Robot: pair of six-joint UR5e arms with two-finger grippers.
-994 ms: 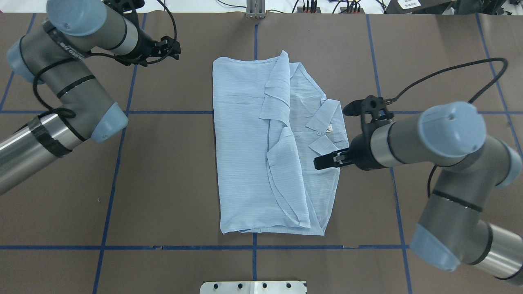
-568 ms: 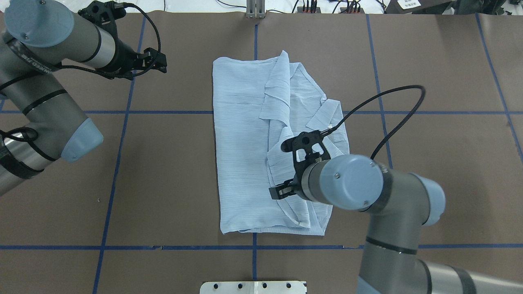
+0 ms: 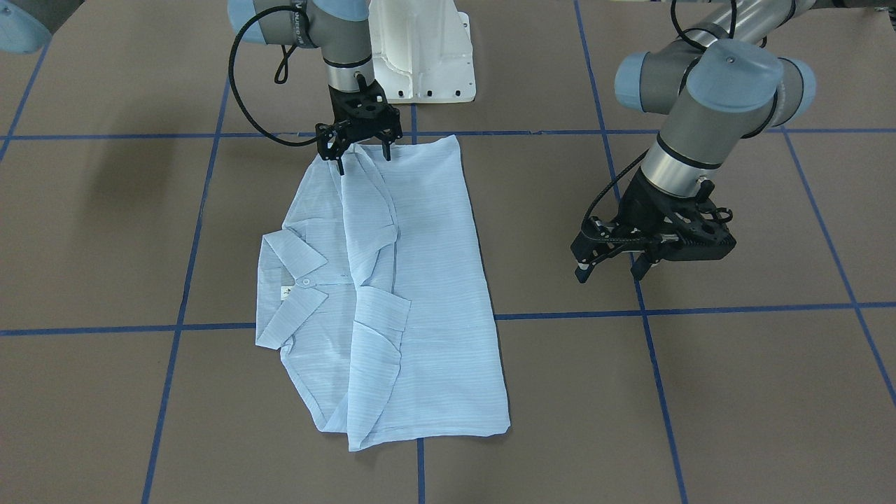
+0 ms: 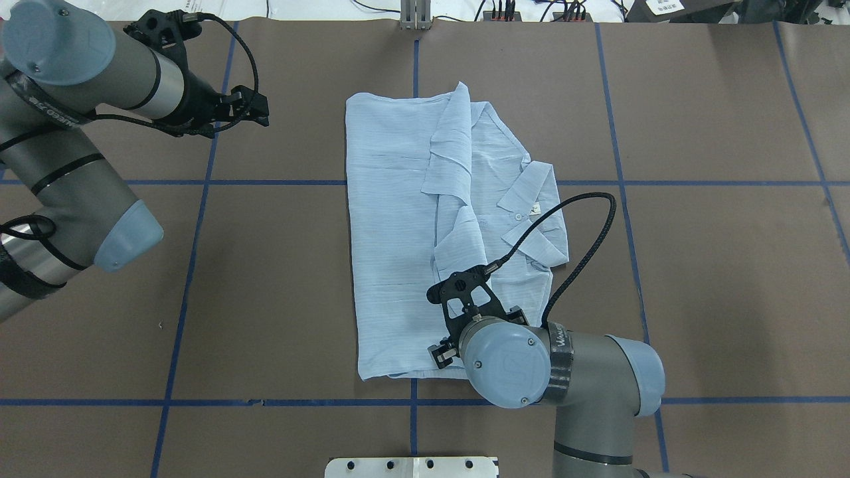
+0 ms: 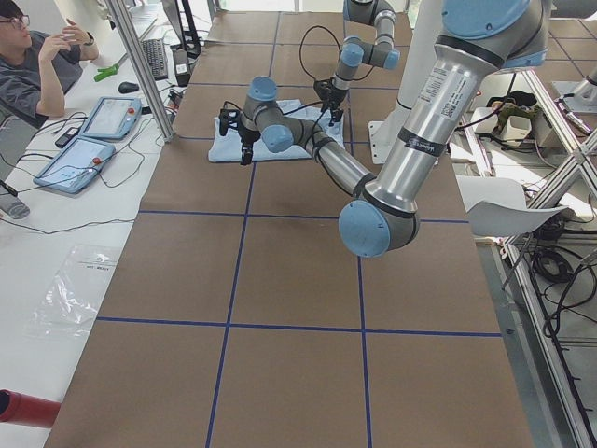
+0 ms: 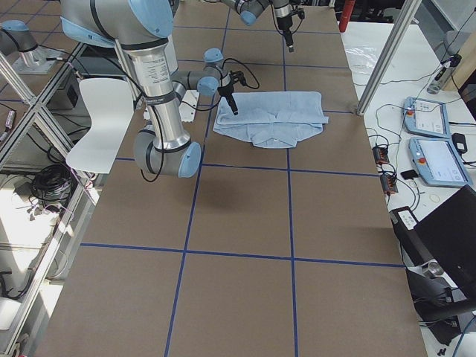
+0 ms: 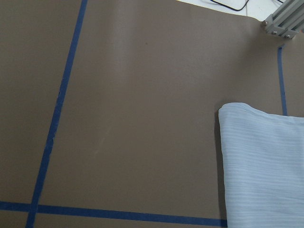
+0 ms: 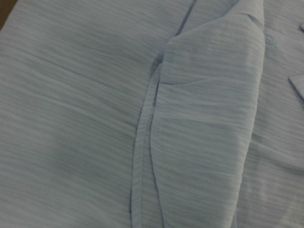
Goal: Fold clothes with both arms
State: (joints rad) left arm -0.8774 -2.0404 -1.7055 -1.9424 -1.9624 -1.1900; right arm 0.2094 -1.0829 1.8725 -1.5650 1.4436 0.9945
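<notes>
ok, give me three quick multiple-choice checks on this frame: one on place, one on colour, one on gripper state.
1. The right gripper is over:
A) bare table
B) the shirt's edge nearest the white pedestal
C) the collar

2. The tape lines on the table are:
A) red
B) yellow
C) blue

3. The left gripper is:
A) open, holding nothing
B) shut on a sleeve
C) shut on the collar

Answers:
1 B: it hangs at the shirt's end by the white pedestal.
2 C: the grid shows blue in every view but the right wrist's.
3 A: its jaws stand apart over bare table, clear of the shirt.
</notes>
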